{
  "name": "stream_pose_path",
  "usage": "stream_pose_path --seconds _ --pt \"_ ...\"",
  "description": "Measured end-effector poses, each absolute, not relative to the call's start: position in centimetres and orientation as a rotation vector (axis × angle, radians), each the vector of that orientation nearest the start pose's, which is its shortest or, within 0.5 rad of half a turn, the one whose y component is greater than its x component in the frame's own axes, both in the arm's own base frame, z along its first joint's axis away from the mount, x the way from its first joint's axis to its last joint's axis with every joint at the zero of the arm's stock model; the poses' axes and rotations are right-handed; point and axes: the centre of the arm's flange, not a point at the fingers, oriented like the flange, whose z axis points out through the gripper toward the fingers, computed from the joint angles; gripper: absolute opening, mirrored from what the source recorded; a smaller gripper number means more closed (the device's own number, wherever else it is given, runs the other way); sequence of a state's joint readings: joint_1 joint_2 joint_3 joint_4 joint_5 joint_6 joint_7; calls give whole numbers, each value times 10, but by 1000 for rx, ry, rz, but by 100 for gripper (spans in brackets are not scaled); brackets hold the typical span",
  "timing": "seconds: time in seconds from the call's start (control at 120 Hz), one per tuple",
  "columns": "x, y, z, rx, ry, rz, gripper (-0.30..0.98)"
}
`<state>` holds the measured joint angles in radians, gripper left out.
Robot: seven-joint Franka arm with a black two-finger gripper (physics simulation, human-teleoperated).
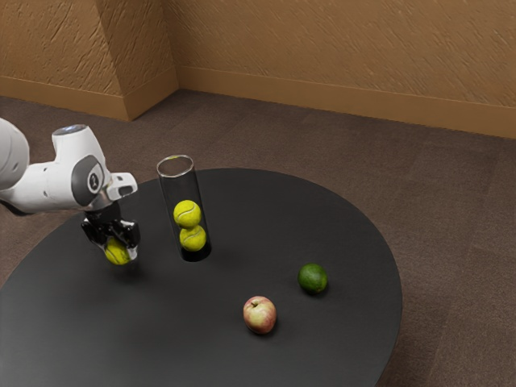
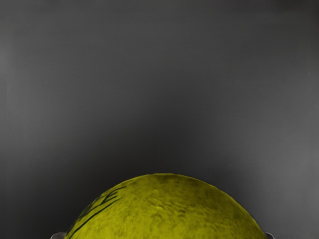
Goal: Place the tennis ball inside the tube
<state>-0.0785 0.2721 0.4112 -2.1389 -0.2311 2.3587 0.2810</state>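
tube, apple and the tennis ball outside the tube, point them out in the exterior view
tube (image 1: 179, 187): exterior view, clear wall above the two balls inside
apple (image 1: 260, 316): exterior view, middle of its skin
tennis ball outside the tube (image 1: 117, 252): exterior view, yellow surface

Apple (image 1: 260, 315) near green fruit (image 1: 313, 278) on black table (image 1: 177, 339).

Desk (image 1: 173, 339): smooth, matt. Tube (image 1: 170, 193): clear, glossy, like glass or plastic. Wall (image 1: 339, 48): rough, grooved. Floor (image 1: 459, 210): matt, carpet-like. Apple (image 1: 260, 316): smooth.
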Motion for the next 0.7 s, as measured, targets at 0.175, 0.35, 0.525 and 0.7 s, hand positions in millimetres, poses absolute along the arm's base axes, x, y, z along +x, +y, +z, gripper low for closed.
stream_pose_path --seconds 0.175,0.35,0.525,0.7 --pt "560 184 357 -3182 -258 -43 35" --pt "579 183 446 -3156 -176 -113 30" --pt "607 135 524 -3133 -9 -185 29" --pt "618 78 552 -3138 131 -197 29"
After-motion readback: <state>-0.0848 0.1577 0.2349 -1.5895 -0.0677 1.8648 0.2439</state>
